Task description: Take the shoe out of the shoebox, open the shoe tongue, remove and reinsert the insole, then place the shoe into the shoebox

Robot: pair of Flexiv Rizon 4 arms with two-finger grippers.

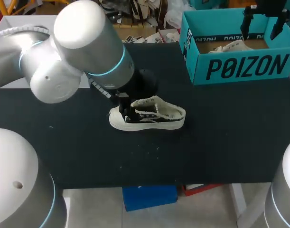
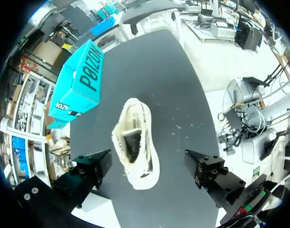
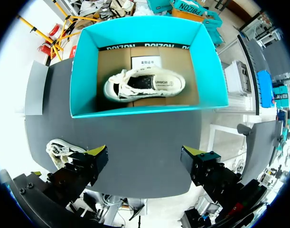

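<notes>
Two pale shoes lying well apart. Sitting on its sole on the dark bench [image 1: 220, 137], at the centre of the head view: the shoe [image 1: 149, 115], opening facing up. Hanging directly above it, reaching in from the upper left of that view: the left end effector [image 2: 147, 167], released, fingers spreading wide to either side of the shoe and not closing on it. Standing on the bench at the upper right of the head view: the teal shoebox [image 1: 244, 69], open-topped, holding the second shoe [image 3: 145, 85] on its brown floor. Hovering over the open box, well apart from the shoe on the bench: the right end effector [image 3: 145, 159], also released, yellow-tipped fingers gaping and gripping nothing.
</notes>
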